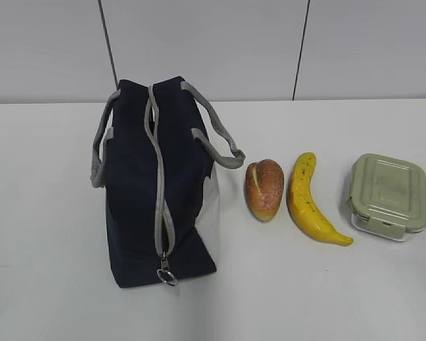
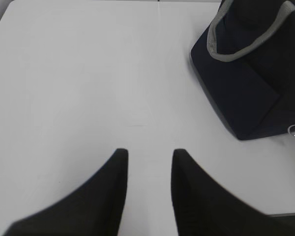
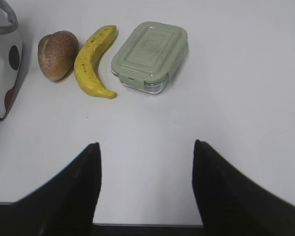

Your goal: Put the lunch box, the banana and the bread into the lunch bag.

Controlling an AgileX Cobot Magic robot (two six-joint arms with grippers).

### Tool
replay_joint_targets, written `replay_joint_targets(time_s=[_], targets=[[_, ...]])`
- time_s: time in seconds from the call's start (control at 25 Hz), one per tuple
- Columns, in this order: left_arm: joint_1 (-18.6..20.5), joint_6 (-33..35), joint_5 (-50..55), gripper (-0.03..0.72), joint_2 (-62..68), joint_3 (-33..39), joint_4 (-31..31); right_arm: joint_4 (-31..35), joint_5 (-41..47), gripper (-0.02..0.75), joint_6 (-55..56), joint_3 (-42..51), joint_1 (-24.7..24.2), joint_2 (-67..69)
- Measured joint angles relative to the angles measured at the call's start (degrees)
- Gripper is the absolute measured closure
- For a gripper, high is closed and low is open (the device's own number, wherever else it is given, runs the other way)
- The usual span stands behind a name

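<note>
The navy lunch bag (image 1: 153, 192) stands on the white table with its grey zipper open and a metal ring pull (image 1: 167, 275) at the near end. To its right lie the bread (image 1: 265, 187), the banana (image 1: 309, 200) and the green-lidded lunch box (image 1: 388, 195) in a row. The bag also shows in the left wrist view (image 2: 250, 83). The right wrist view shows the bread (image 3: 57, 54), the banana (image 3: 94, 61) and the lunch box (image 3: 150, 55). My left gripper (image 2: 150, 153) is open and empty, left of the bag. My right gripper (image 3: 146, 146) is open wide and empty, short of the food.
The white table (image 1: 50, 234) runs back to a pale panelled wall (image 1: 213, 46). The bag's two grey handles (image 1: 216, 135) hang out to its sides. The table's near edge shows between the right gripper's fingers (image 3: 209, 191).
</note>
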Motion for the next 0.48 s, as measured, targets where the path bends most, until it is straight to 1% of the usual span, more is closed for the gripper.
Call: replay_joint_targets(time_s=[0.48], targets=[[0.0, 0.0, -0.05, 0.453, 0.0, 0.0, 0.05, 0.0, 0.0, 0.301, 0.0, 0.0, 0.0, 0.0]])
